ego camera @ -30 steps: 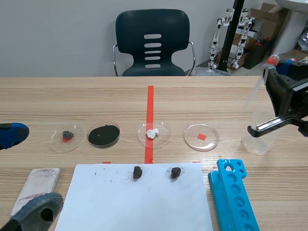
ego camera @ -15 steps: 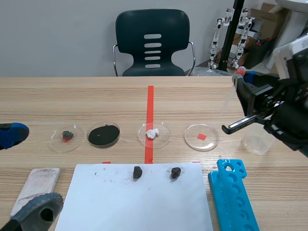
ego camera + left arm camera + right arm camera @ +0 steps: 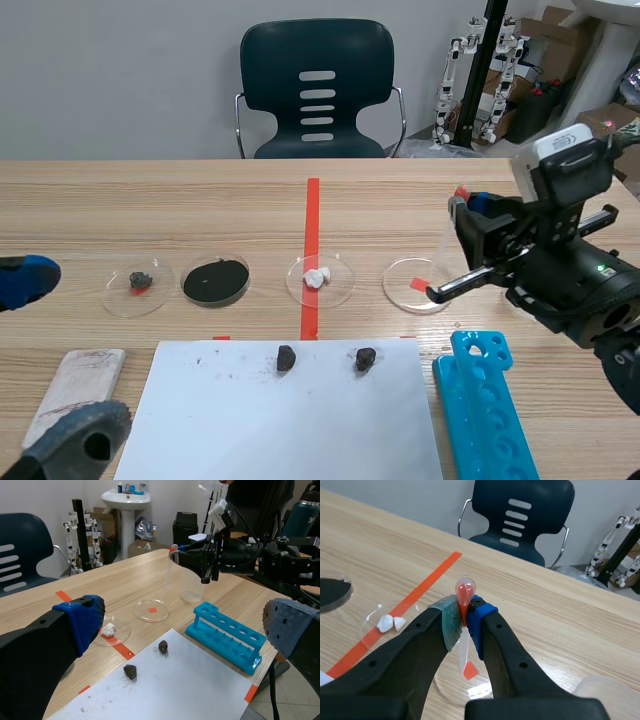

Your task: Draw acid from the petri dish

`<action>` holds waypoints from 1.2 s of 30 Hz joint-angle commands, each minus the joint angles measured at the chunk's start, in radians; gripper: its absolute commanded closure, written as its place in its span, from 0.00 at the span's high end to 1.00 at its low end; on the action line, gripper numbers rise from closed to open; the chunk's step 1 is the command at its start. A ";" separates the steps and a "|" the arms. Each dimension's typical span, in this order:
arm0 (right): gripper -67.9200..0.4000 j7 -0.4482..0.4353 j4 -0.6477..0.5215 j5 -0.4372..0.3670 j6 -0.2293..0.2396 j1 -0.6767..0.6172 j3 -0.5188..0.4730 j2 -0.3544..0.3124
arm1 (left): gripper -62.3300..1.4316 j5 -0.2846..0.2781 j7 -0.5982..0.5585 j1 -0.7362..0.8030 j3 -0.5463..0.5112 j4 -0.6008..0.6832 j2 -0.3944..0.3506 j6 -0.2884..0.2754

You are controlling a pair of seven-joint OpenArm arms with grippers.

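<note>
Positioning step, seemingly: right pincer [image 3: 464, 623] clamped on dropper [image 3: 465, 589] (bulb up), petri dish [image 3: 462, 687] beneath; next, lower tip, squeeze.

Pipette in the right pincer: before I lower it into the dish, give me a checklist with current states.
1. Grip: the pipette is clamped in the right pincer, just under its red bulb. Ok.
2. Attitude: the pipette is roughly upright, tip down. Ok.
3. Aim: in the right wrist view the tip hangs over the petri dish with the red mark. Ok.
4. Liquid in that dish: cannot tell.
5. Gap between tip and dish floor: cannot tell.
6. Left pincer: open and far from the dish. Ok.
</note>
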State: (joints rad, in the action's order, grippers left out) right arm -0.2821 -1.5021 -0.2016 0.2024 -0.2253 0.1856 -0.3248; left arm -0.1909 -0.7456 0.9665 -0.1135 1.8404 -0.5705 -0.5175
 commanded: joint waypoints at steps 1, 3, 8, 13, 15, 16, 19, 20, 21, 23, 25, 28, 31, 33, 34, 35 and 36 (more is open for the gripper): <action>0.05 -0.013 0.006 0.004 -0.002 0.024 -0.002 0.000 | 1.00 -0.007 -0.017 0.000 0.003 0.009 0.008 -0.002; 0.05 -0.024 0.031 0.020 -0.002 0.035 -0.001 0.007 | 1.00 -0.007 -0.017 0.000 0.003 0.009 0.008 -0.002; 0.05 -0.063 0.091 0.045 -0.002 0.056 -0.001 0.015 | 1.00 -0.007 -0.017 0.000 0.003 0.009 0.007 -0.002; 0.05 -0.096 0.123 0.045 -0.003 0.066 -0.001 0.015 | 1.00 -0.007 -0.017 0.000 0.003 0.009 0.007 -0.002; 0.05 -0.099 0.133 0.045 -0.002 0.074 -0.001 0.015 | 1.00 -0.007 -0.017 0.000 0.003 0.009 0.007 -0.002; 0.05 -0.103 0.138 0.045 -0.002 0.077 -0.001 0.016 | 1.00 -0.007 -0.017 0.000 0.003 0.009 0.007 -0.002; 0.05 -0.105 0.143 0.045 -0.003 0.079 -0.001 0.018 | 1.00 -0.007 -0.017 0.000 0.003 0.009 0.007 -0.002; 0.05 -0.105 0.143 0.045 -0.003 0.079 -0.001 0.018 | 1.00 -0.007 -0.017 0.000 0.003 0.009 0.007 -0.002; 0.05 -0.105 0.143 0.045 -0.003 0.079 -0.001 0.018 | 1.00 -0.007 -0.017 0.000 0.003 0.009 0.007 -0.002; 0.05 -0.105 0.144 0.045 -0.003 0.079 -0.001 0.018 | 1.00 -0.007 -0.017 0.000 0.003 0.009 0.007 -0.002; 0.05 -0.105 0.148 0.045 -0.003 0.079 -0.001 0.018 | 1.00 -0.007 -0.017 0.000 0.003 0.009 0.007 -0.002; 0.05 -0.105 0.155 0.045 -0.003 0.079 -0.001 0.018 | 1.00 -0.007 -0.017 0.000 0.003 0.009 0.007 -0.002; 0.05 -0.105 0.161 0.045 -0.003 0.079 -0.001 0.018 | 1.00 -0.007 -0.017 0.000 0.003 0.009 0.007 -0.002; 0.05 -0.105 0.166 0.045 -0.003 0.079 -0.001 0.018 | 1.00 -0.007 -0.017 0.000 0.003 0.009 0.007 -0.002; 0.05 -0.105 0.168 0.045 -0.003 0.079 -0.001 0.018 | 1.00 -0.007 -0.017 0.000 0.003 0.009 0.007 -0.002; 0.05 -0.105 0.169 0.045 -0.003 0.079 -0.001 0.018 | 1.00 -0.007 -0.017 0.000 0.003 0.009 0.007 -0.002; 0.05 -0.105 0.169 0.045 -0.003 0.079 -0.001 0.018 | 1.00 -0.007 -0.017 0.000 0.003 0.009 0.007 -0.002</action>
State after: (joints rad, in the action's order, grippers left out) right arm -0.3687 -1.3281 -0.1490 0.1997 -0.1642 0.1856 -0.3046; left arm -0.1909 -0.7456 0.9665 -0.1135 1.8404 -0.5705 -0.5175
